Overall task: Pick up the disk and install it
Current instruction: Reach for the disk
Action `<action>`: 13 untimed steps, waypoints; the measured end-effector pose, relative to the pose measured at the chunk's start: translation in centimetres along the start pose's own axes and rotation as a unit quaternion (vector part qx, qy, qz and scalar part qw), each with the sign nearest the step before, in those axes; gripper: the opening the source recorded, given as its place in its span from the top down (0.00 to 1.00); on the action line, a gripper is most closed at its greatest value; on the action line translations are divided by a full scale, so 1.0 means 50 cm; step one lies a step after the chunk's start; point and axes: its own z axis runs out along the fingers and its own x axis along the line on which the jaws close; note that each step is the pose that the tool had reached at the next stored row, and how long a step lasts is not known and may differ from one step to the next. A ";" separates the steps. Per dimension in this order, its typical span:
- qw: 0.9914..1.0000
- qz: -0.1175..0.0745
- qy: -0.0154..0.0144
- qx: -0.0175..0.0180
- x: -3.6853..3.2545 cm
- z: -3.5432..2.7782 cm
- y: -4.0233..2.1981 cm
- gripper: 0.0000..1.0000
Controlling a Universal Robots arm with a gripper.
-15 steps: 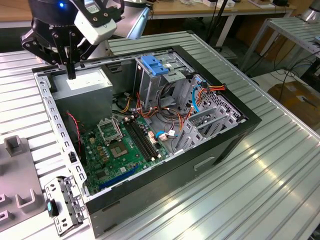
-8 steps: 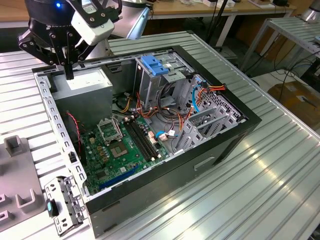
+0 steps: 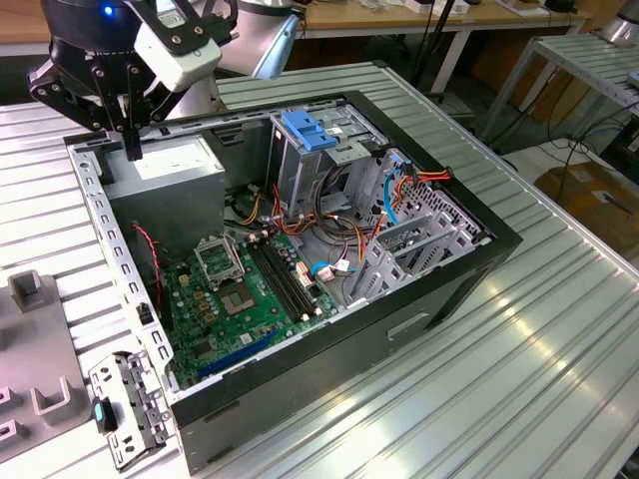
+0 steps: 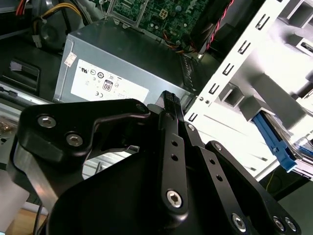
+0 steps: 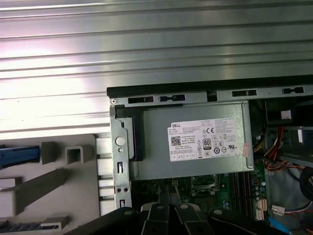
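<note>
At the far end of the open computer case (image 3: 419,319), on the exterior view's left, the pincer (image 3: 133,153) hangs clenched and empty over the grey power supply (image 3: 172,165).

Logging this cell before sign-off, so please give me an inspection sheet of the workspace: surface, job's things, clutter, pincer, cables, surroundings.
Surface: ribbed metal table carrying an open computer case and a grey holder.
Job's things: disk, probably the blue-railed piece in the grey holder in the first wrist view; mostly cut off, nothing gripping it.
Clutter: metal bracket lying by the case's corner.
Grippers: pincer shut, empty, above the power supply.
Cables: orange, red and blue leads bundled inside the case.
Surroundings: benches behind the table; another ribbed table at the exterior view's right.
</note>
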 end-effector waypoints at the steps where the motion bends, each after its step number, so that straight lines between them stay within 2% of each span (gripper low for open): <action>1: 1.000 0.000 0.000 0.000 0.001 0.000 0.000 0.89; 13: 1.000 0.000 0.000 0.000 0.015 0.000 -0.001 0.89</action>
